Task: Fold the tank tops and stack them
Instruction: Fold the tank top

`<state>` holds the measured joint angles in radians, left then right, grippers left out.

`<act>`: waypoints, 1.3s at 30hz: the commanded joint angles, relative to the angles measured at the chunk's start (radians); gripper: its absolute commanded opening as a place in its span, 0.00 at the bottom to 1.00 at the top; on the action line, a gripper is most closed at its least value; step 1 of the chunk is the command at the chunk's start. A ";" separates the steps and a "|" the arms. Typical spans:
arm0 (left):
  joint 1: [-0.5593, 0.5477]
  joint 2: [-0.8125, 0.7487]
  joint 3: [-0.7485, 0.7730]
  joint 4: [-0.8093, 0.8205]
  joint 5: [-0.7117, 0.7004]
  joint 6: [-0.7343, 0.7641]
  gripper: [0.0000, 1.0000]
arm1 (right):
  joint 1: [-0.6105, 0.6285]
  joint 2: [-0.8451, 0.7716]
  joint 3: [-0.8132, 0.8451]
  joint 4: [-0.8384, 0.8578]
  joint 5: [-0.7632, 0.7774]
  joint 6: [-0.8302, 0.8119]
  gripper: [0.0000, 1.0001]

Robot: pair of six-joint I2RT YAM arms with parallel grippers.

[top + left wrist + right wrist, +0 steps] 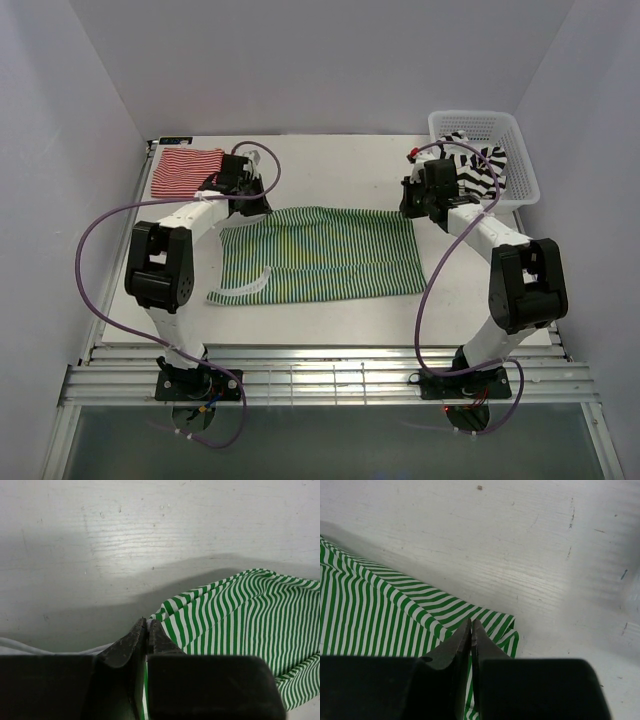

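Green-and-white top (330, 252), long axis left-right

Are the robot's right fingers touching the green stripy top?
Touching: the right wrist view shows the fingers pinched shut on the green top's corner.

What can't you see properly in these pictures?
Top view: far corners of the green top, under the left gripper and right gripper.
Top view: part of the black-and-white top, behind the basket and right gripper.
Top view: right edge of the red top, behind the left gripper.
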<state>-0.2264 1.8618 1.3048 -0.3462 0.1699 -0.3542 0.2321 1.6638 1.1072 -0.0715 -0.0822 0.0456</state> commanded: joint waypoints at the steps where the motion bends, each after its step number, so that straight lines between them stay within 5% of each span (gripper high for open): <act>1: -0.008 -0.065 -0.015 0.107 0.011 0.055 0.00 | 0.001 -0.058 -0.018 0.056 0.002 -0.003 0.08; 12: -0.013 -0.046 -0.015 0.119 -0.107 0.086 0.00 | -0.002 -0.064 -0.018 0.055 -0.010 0.000 0.08; 39: -0.059 -0.386 -0.535 0.360 -0.152 -0.065 0.00 | -0.004 -0.236 -0.268 0.059 -0.004 0.010 0.08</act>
<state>-0.2806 1.5253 0.7956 -0.0376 0.0322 -0.4004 0.2314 1.4651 0.8577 -0.0471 -0.1085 0.0528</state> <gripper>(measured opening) 0.153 0.079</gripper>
